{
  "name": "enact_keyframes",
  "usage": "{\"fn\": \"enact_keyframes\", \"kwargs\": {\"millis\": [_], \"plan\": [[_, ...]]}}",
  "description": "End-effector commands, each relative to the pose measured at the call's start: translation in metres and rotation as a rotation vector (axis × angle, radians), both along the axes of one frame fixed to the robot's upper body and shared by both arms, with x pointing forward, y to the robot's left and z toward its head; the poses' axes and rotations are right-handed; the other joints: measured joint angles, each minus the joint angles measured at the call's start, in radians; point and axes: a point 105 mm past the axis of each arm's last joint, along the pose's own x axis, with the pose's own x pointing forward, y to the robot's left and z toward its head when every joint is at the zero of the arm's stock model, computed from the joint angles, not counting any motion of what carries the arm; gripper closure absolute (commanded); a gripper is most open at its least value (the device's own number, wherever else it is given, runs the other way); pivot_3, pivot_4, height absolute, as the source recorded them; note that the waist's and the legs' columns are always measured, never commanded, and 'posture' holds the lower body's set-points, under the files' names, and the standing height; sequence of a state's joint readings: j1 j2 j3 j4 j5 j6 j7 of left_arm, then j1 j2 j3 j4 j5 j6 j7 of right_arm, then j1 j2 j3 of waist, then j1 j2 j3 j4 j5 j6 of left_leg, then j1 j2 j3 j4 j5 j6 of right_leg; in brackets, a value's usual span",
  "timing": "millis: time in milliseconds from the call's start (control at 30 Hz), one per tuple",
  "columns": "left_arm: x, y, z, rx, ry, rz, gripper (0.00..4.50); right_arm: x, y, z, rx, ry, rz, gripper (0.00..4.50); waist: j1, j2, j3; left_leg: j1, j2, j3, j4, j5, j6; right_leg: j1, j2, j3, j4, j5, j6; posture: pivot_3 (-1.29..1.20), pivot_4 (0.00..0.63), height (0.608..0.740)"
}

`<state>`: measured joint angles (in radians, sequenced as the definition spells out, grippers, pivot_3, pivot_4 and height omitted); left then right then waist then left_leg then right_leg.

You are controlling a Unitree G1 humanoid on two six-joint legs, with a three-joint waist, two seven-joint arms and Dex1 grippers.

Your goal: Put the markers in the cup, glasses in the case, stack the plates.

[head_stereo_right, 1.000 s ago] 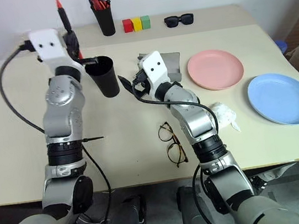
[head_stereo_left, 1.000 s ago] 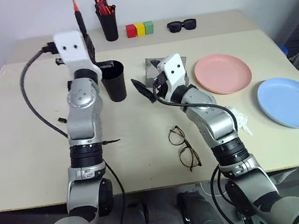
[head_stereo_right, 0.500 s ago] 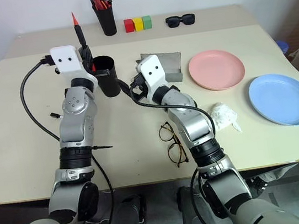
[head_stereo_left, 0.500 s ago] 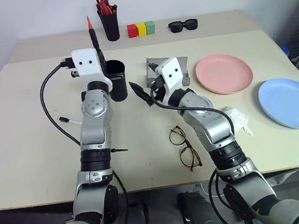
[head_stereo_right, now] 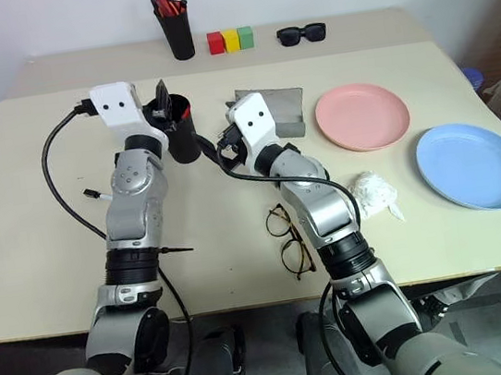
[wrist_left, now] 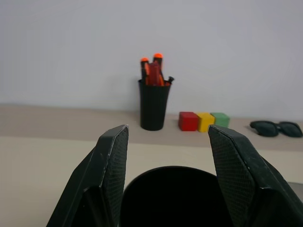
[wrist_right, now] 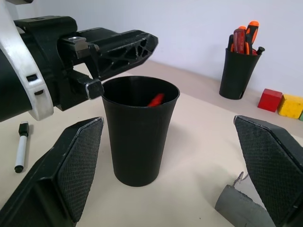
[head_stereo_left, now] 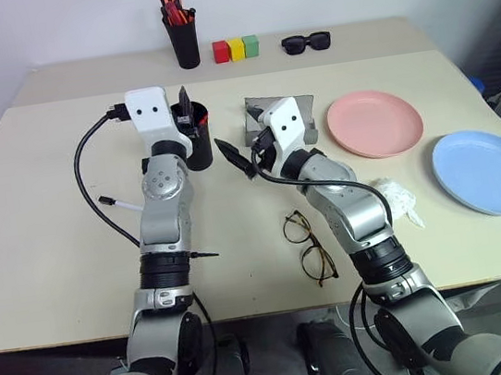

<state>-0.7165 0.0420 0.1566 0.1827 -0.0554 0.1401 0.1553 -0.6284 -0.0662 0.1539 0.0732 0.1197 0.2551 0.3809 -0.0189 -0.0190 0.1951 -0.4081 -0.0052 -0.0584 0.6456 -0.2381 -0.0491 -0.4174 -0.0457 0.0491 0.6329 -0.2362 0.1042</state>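
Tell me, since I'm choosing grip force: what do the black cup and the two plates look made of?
The cup looks like matte black plastic: thin even rim, dull finish without sharp reflections, though coated metal can't be excluded. The pink plate and blue plate look like moulded plastic: uniform pastel colour, smooth satin surface, thin raised rims; glazed ceramic seems less likely.

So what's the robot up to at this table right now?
It is tidying. The left gripper stands open just above the black cup, and the red marker now lies inside it, dropped in during the last second. The right gripper waits open beside the cup. The white marker lies on the table to the robot's left. The glasses sit out of the grey case, and the pink plate and blue plate lie apart, unstacked.
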Motion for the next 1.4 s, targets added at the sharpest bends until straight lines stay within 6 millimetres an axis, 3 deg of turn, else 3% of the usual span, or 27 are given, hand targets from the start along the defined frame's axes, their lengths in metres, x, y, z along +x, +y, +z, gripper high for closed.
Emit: {"fn": "enact_keyframes", "kwargs": {"millis": [33,100,167,233,367,700,800,967,1033,1133,1267,1400], "plan": [[-0.016,0.045,0.028,-0.096,-0.086,0.210,1.81,-0.007,0.002,0.020,0.013,-0.074,0.015,0.00,-0.002,0.000,0.000,0.000,0.000,0.000,0.000,0.000,0.000,0.000,0.000,0.000,0.000,0.000,0.000,0.00,0.150,0.740],[-0.025,0.079,0.020,-0.180,-0.019,0.371,1.81,-0.007,0.001,0.019,0.011,-0.072,0.013,0.00,-0.002,0.000,0.000,0.000,0.000,0.000,0.000,0.000,0.000,-0.001,0.000,0.000,0.001,0.000,0.000,0.00,0.150,0.740],[-0.036,0.107,-0.002,-0.220,0.145,0.526,1.81,-0.007,-0.001,0.018,0.008,-0.069,0.012,0.00,-0.001,0.000,0.000,0.000,0.000,0.000,0.000,0.000,0.000,-0.001,0.000,0.000,0.001,0.000,0.000,0.00,0.150,0.740],[-0.043,0.115,-0.026,-0.240,0.319,0.575,1.55,-0.007,-0.001,0.017,0.005,-0.064,0.016,0.00,0.000,0.000,0.000,0.000,0.000,0.000,0.000,0.000,0.000,-0.001,0.000,0.000,0.001,0.000,0.000,0.00,0.150,0.740],[-0.057,0.107,-0.067,-0.380,0.608,0.590,0.05,-0.009,0.002,0.014,-0.005,-0.053,0.042,0.00,0.009,-0.001,0.000,0.000,-0.001,-0.002,0.002,0.000,0.000,0.001,0.000,-0.001,0.001,0.000,0.001,0.00,0.150,0.740],[-0.057,0.085,-0.097,-0.551,0.889,0.511,0.05,-0.024,-0.006,0.002,-0.075,-0.027,0.114,0.00,-0.001,-0.001,0.000,0.000,0.000,-0.002,0.001,0.000,-0.001,0.002,0.000,-0.002,0.000,0.001,0.001,0.00,0.150,0.740],[-0.057,0.085,-0.104,-0.569,0.943,0.514,0.85,-0.026,-0.009,0.000,-0.086,-0.019,0.106,0.00,-0.001,-0.001,0.000,0.000,0.000,-0.002,0.000,0.000,-0.001,0.001,0.001,-0.002,0.000,0.001,0.001,0.00,0.150,0.740],[-0.057,0.088,-0.104,-0.542,0.965,0.535,3.28,-0.038,-0.006,-0.008,-0.097,0.032,0.183,0.00,0.005,-0.001,0.000,0.000,-0.001,-0.002,0.001,0.001,-0.001,0.002,0.000,-0.002,0.000,0.001,0.001,0.00,0.150,0.740],[-0.056,0.091,-0.102,-0.535,0.953,0.552,4.39,-0.058,0.001,-0.017,-0.147,0.060,0.315,0.00,0.007,-0.001,0.000,0.000,-0.001,-0.002,0.001,0.001,-0.001,0.002,0.000,-0.002,0.000,0.001,0.001,0.00,0.150,0.740],[-0.055,0.095,-0.099,-0.545,0.921,0.569,4.46,-0.077,0.004,-0.028,-0.211,0.084,0.424,0.00,0.004,-0.001,0.000,0.001,-0.001,-0.002,0.001,0.000,-0.001,0.003,0.000,-0.002,-0.001,0.001,0.001,0.00,0.150,0.740],[-0.049,0.106,-0.075,-0.501,0.765,0.578,4.46,-0.079,0.004,-0.031,-0.225,0.100,0.434,0.00,0.000,-0.001,0.000,0.001,-0.001,-0.003,0.001,0.001,-0.002,0.002,0.001,-0.002,-0.001,0.001,0.001,0.00,0.150,0.740],[-0.037,0.108,-0.015,-0.343,0.411,0.503,4.46,-0.074,0.004,-0.030,-0.231,0.081,0.413,0.00,0.001,-0.001,0.000,0.000,0.000,-0.003,0.000,0.001,-0.002,0.001,0.001,-0.002,-0.001,0.001,0.001,0.00,0.150,0.740]]}}
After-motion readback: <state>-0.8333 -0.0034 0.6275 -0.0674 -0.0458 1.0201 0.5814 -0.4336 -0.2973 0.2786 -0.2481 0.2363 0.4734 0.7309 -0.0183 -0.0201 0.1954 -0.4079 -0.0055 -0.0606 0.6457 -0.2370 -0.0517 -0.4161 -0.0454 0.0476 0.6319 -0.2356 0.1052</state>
